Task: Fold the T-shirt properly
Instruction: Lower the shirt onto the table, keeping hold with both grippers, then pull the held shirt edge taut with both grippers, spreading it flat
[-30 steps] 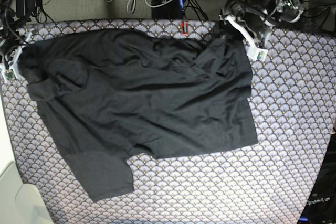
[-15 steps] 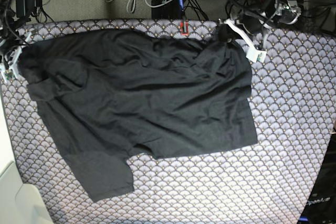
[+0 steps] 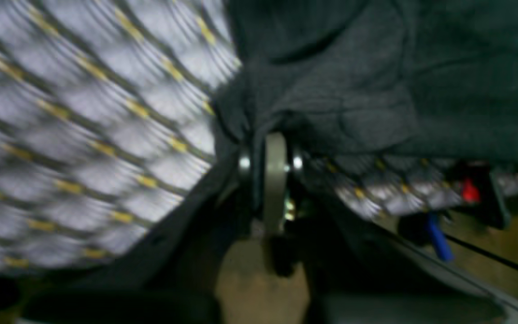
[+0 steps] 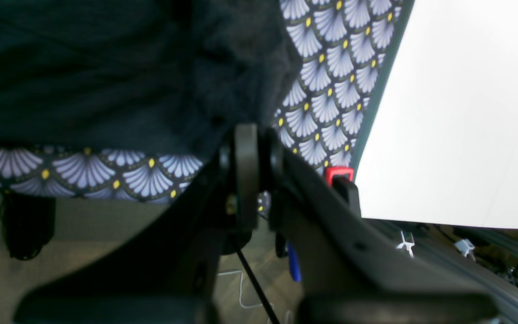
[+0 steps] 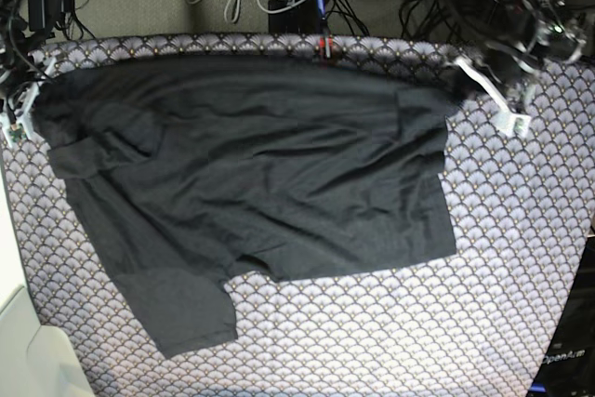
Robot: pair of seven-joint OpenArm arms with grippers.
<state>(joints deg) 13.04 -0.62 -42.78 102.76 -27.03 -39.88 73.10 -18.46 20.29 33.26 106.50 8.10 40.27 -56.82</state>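
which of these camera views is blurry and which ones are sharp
Left wrist view: smeared, the tablecloth scallops streak and the T-shirt looks soft. Right wrist view: pattern crisp, though the white surface at right is blown out. Base view: sharp but unevenly lit.

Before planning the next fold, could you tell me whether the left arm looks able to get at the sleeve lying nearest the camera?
Probably not now: the left gripper is shut on the T-shirt at the far edge; that sleeve lies diagonally opposite.

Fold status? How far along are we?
Done: both grippers are shut on T-shirt corners, left gripper and right gripper at opposite far-edge ends. In hand: that edge is stretched nearly straight between them. Left: every fold; the shirt lies open and wrinkled on the tablecloth.
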